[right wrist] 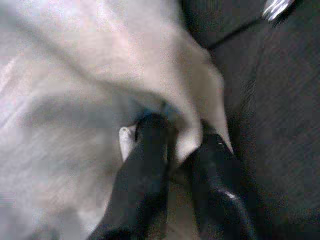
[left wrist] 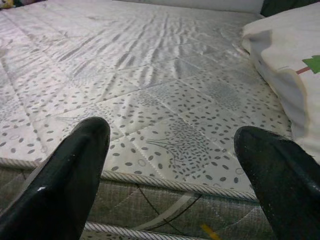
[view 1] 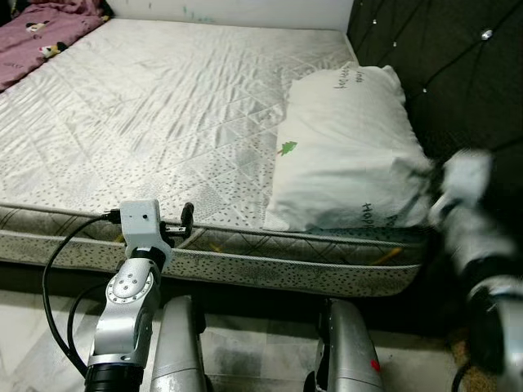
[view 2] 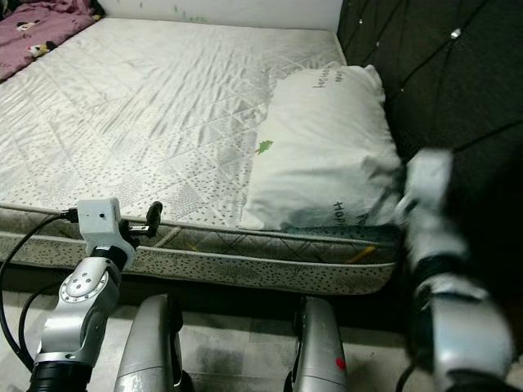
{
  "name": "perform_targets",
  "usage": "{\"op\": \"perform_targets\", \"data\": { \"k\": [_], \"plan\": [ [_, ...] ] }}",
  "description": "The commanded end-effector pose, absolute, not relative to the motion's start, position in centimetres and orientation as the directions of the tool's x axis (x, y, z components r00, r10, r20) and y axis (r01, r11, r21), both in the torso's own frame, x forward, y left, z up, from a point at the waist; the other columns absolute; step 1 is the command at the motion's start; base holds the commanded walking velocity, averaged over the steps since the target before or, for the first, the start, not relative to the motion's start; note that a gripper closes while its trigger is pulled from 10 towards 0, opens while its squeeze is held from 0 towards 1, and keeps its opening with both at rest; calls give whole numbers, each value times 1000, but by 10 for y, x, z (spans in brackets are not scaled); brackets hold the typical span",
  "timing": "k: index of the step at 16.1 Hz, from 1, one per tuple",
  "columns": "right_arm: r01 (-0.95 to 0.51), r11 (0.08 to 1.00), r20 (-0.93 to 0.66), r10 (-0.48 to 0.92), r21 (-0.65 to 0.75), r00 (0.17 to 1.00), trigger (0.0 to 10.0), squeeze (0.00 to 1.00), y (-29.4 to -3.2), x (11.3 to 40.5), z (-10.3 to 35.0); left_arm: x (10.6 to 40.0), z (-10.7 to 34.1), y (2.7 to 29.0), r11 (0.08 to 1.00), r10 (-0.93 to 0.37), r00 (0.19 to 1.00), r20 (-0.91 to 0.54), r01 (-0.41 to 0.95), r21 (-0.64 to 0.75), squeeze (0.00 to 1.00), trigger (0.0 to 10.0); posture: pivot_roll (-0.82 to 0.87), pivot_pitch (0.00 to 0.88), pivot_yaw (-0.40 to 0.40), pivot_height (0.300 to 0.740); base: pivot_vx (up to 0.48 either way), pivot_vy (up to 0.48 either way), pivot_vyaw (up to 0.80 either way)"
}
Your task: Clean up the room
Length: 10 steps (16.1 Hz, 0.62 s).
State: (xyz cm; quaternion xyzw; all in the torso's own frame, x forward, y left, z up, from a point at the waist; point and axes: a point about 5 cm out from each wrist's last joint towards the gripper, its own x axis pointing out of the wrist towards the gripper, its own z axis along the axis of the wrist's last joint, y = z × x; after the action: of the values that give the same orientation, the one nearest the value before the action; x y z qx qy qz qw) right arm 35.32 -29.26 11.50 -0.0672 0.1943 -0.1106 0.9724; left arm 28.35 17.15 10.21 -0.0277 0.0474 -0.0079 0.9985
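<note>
Pinching the near right corner of the white pillow (view 1: 343,155) lying against the headboard (view 1: 458,73) on the mattress (view 1: 155,114), the right hand (right wrist: 182,150) grips soft, light, floppy fabric; the left hand (left wrist: 172,165) hovers wide open, empty.

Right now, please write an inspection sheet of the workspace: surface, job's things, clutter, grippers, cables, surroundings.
Surface: bare quilted mattress, wrinkled.
Job's things: white pillow at the mattress's near corner by the headboard.
Clutter: purple blanket bunched at the far left corner.
Grippers: right gripper pinches the pillow's corner, fabric between its fingers; left gripper open, before the mattress edge, holding nothing.
Cables: black cable looping beside the left arm.
Surroundings: dark tufted headboard; pale floor below.
</note>
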Motion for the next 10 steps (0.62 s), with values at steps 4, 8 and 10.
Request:
{"op": "perform_targets", "data": {
  "k": [4, 8, 10],
  "plan": [
    [72, 965, -356, -162, -252, 920, 10000, 1000, -281, 349, 109, 290, 105, 172, 999, -25, 996, -88, 22, -40, 0, 10000, 37, 0, 18, 506, 0, 0, 0],
    [174, 975, -229, -202, -139, 952, 10000, 1000, -257, 314, 91, 285, 102, 170, 999, -17, 996, -90, 13, -50, 0, 10000, 36, 0, 10, 506, 0, 0, 0],
    [201, 976, -190, -214, -86, 958, 10000, 1000, -231, 284, 78, 283, 101, 170, 998, -4, 996, -88, -1, -62, 0, 10000, 36, 0, 10, 506, 0, 0, 0]
  ]
}}
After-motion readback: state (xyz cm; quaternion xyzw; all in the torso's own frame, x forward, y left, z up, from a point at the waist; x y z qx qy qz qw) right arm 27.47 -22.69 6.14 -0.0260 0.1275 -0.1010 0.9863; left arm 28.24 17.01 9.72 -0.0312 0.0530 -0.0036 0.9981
